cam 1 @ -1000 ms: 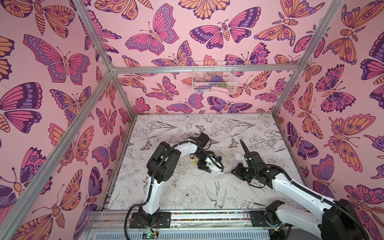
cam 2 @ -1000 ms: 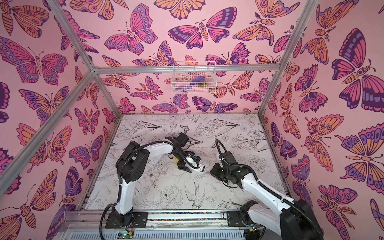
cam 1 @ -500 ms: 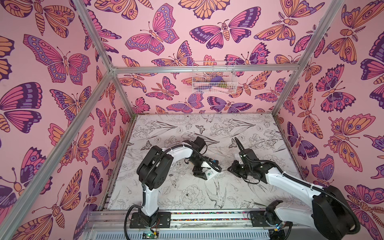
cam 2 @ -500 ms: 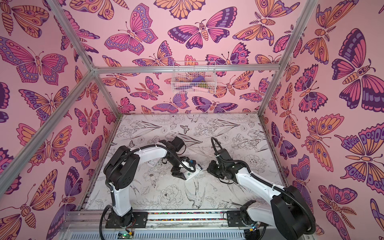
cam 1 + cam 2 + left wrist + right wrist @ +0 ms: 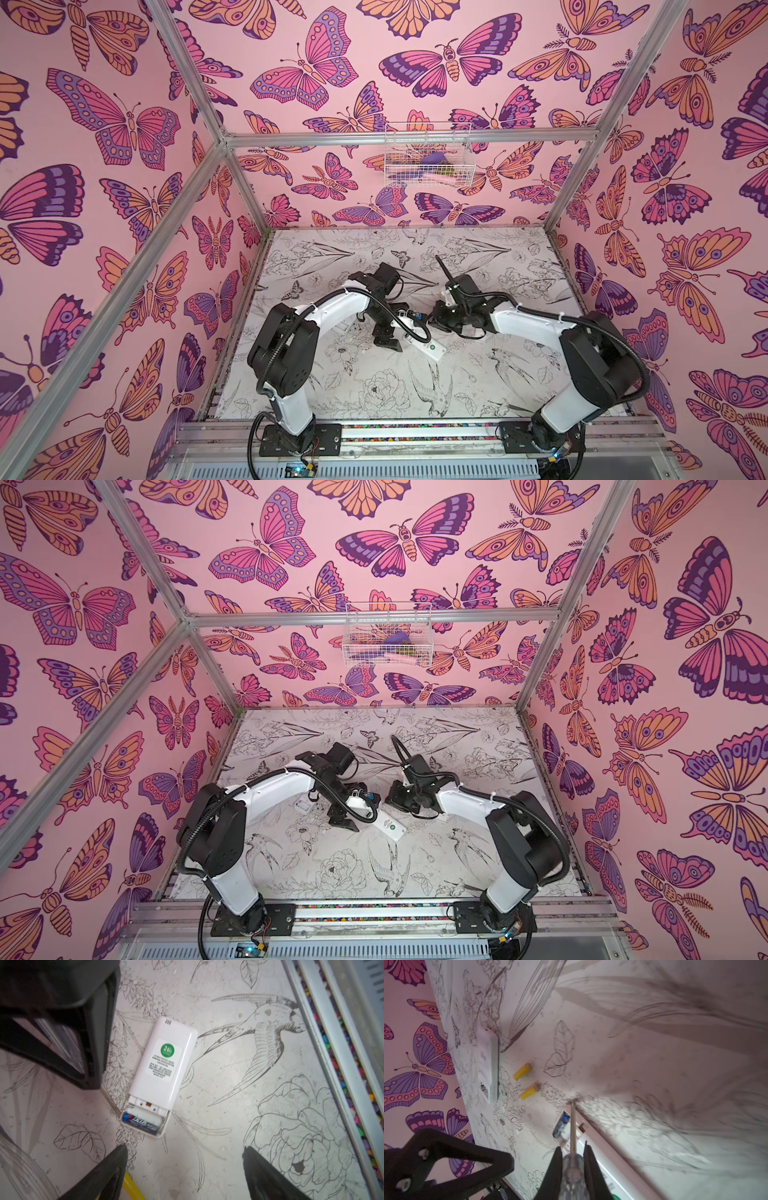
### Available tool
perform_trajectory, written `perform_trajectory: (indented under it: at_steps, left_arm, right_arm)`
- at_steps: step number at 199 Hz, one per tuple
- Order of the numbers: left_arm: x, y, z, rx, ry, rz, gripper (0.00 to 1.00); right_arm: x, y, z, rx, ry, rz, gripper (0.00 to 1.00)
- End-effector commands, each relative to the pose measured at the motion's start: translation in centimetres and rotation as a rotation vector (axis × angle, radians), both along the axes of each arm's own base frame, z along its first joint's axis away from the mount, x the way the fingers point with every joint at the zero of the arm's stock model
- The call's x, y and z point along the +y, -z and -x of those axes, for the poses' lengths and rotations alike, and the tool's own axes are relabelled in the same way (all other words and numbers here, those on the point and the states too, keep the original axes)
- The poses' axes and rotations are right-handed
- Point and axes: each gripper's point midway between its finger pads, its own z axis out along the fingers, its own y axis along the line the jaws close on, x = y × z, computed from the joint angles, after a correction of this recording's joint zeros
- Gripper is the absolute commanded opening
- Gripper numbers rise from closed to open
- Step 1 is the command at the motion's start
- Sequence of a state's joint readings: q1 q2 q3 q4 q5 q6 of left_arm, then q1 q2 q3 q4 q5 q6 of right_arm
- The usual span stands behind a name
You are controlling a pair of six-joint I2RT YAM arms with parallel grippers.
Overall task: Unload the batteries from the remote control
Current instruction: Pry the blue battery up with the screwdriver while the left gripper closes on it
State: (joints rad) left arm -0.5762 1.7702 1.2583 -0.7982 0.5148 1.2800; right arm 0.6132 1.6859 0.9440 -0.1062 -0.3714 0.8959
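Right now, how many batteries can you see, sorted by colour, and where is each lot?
Yellow batteries: 2, loose on the table
Dark blue battery: 1, lying in the open compartment of the remote
Total: 3

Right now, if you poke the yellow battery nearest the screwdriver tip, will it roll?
Probably: that yellow battery is a smooth cylinder lying sideways on the flat table, so a nudge likely rolls it. It looks rigid and small, probably light.
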Motion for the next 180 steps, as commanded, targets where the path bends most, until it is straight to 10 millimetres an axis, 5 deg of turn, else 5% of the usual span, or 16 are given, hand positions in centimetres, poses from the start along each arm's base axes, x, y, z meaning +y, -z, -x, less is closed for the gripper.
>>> perform_trajectory:
  at_steps: [1, 64, 97, 135, 180]
  left_arm:
    - [1.4, 1.0, -0.4, -0.025, 0.075, -0.046, 0.9]
    - [0.9, 4.7, 0.0, 0.051, 0.071, -0.033, 0.89]
    - [0.0, 5.1, -1.4, 0.021, 0.039, -0.008, 0.88]
    - [-0.6, 6.9, -1.8, 0.01, 0.077, -0.024, 0.89]
    - [-1.7, 6.7, -1.7, 0.027, 0.09, 0.013, 0.86]
  right_arm:
    - [1.8, 0.6, 1.4, 0.046, -0.099, -0.021, 0.0]
    - [-1.2, -2.8, 2.8, -0.029, -0.037, -0.014, 0.0]
    - [-1.9, -3.3, 4.0, -0.024, 0.034, -0.093, 0.0]
    - [-2.8, -1.8, 5.2, 0.008, 0.087, -0.11, 0.0]
    - [-2.0, -1.1, 5.2, 0.032, 0.087, -0.13, 0.0]
